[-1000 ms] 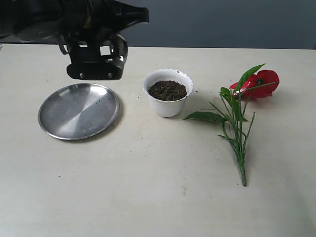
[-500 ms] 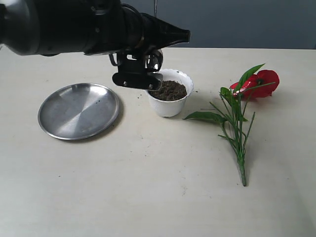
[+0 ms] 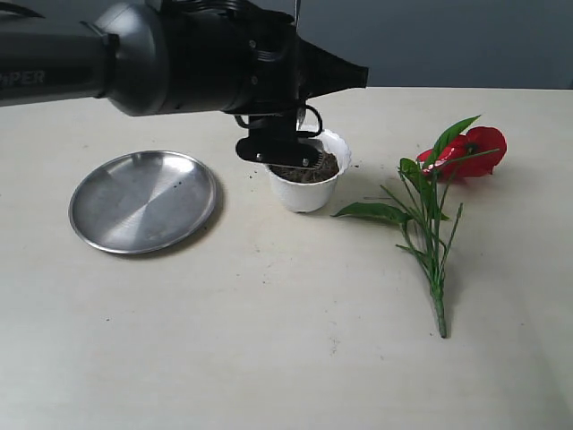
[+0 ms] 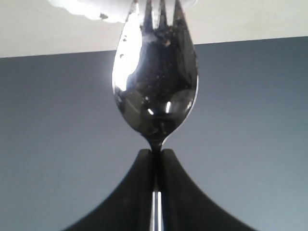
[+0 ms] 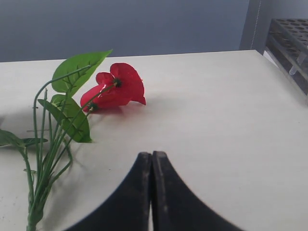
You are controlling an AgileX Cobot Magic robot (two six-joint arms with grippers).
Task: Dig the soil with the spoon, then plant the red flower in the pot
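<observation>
1. The dark, crumbly soil (image 3: 326,167) is found inside the small white pot (image 3: 304,193) with the scalloped rim. The pot stands upright near the middle of the pale table (image 3: 269,340). Much of the soil surface is hidden by the arm above it.
2. The slim, shiny steel spoon (image 4: 155,91) with the notched bowl is pinched by its handle between the pressed-together fingers of the left gripper (image 4: 155,153). Dark specks are seen on the bowl, and the notched tip is pointed at the pot's rim. Whether the tip is already in the soil cannot be told.
3. Change noted: a second earlier the left gripper was recorded over the far edge of the round steel plate (image 3: 143,202). Half a second earlier it was at the pot's rim on the plate side. It is now placed directly over the pot's mouth. The pot, the steel plate and the flower are found unmoved.
4. The approach is judged finished and the digging step is judged to be at its start. No dug hollow can be confirmed.
5. The artificial red flower (image 3: 421,184), with its glossy bloom and broad green leaves, is left lying flat on the table, with one leaf tip almost at the pot's base. Planting is not yet begun.
6. The right gripper (image 5: 152,155) is seen pressed together and empty, well away from the bloom. It is not seen in the exterior view.
</observation>
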